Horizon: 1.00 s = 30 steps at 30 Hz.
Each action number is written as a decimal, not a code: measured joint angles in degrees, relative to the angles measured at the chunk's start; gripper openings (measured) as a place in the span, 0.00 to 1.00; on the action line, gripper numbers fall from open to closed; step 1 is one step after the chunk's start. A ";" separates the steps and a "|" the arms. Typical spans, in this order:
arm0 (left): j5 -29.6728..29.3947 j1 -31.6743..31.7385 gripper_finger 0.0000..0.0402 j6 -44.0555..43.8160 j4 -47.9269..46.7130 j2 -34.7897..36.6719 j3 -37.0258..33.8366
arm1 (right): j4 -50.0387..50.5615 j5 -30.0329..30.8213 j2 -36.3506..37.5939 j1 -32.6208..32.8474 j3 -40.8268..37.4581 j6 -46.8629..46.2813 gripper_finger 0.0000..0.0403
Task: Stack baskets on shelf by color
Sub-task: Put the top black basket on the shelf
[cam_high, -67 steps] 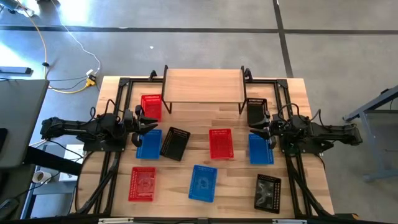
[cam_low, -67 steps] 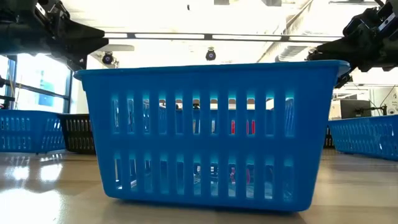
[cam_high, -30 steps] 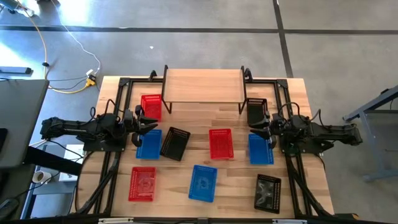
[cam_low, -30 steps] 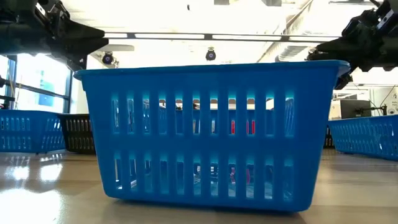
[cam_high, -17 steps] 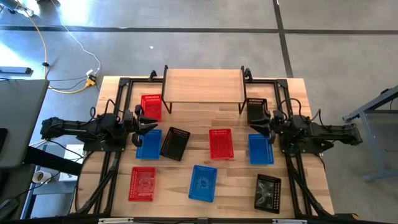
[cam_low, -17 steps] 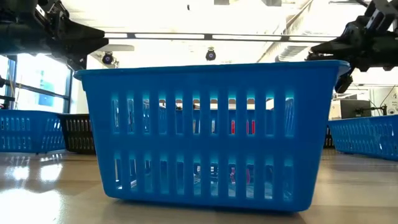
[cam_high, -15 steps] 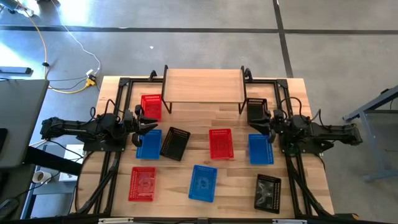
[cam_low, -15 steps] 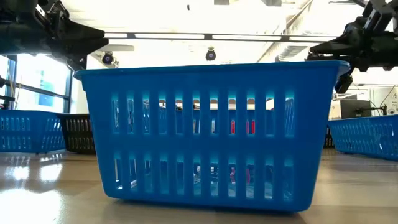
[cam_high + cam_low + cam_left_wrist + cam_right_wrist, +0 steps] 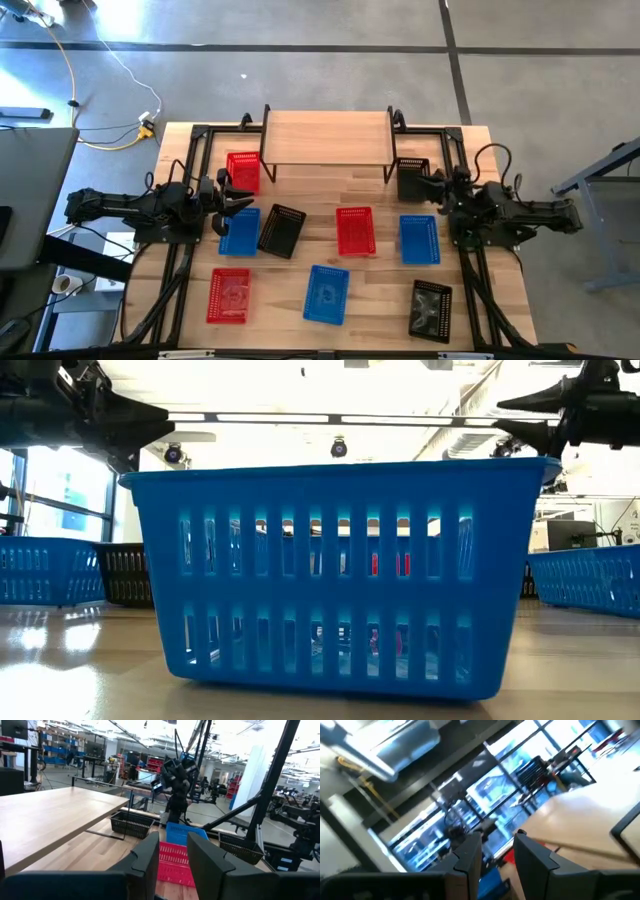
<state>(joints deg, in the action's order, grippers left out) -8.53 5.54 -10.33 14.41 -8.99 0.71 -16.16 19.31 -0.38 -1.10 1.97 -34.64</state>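
The shelf [image 9: 328, 137] stands at the table's far middle with a bare top. Nine baskets rest bottom-down on the table: red [image 9: 243, 172], [image 9: 354, 230], [image 9: 229, 296]; blue [image 9: 239, 231], [image 9: 419, 240], [image 9: 326, 295]; black [image 9: 282, 231], [image 9: 412, 178], [image 9: 431, 310]. My left gripper [image 9: 235, 197] hovers open between the far-left red basket and the left blue one, pointing level toward the table's right. My right gripper [image 9: 430, 185] hovers open beside the far-right black basket, tipped upward. In the wrist views the left gripper [image 9: 172, 855] and the right gripper [image 9: 497, 852] have nothing between the fingers.
The shelf's thin black legs [image 9: 390, 170] stand close to the far black and red baskets. Black frame rails [image 9: 180, 280] run along the table's left and right sides. The nearest blue basket [image 9: 335, 570] fills the low view. Bare wood lies in front of the shelf [image 9: 330, 190].
My right gripper has risen, tipped upward and rolled, swinging from above the right blue basket toward the table's far edge, next to the black basket. Its fingers keep the same gap. No basket has moved.
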 joint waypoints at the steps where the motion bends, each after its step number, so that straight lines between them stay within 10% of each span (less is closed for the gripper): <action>1: -0.56 -0.02 0.22 0.00 0.00 0.00 0.00 | -0.07 0.79 0.00 0.00 0.80 0.60 0.25; 10: -5.89 0.00 0.22 -1.53 0.15 0.00 0.00 | 6.57 10.52 -1.26 0.00 11.42 7.98 0.25; 30: -10.51 0.02 0.22 -7.57 2.27 0.00 0.00 | 66.05 30.09 -25.18 -2.61 48.33 -7.02 0.25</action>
<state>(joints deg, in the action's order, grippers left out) -19.04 5.56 -17.90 16.69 -8.99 0.71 49.88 49.40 -25.56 -3.72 50.31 -41.66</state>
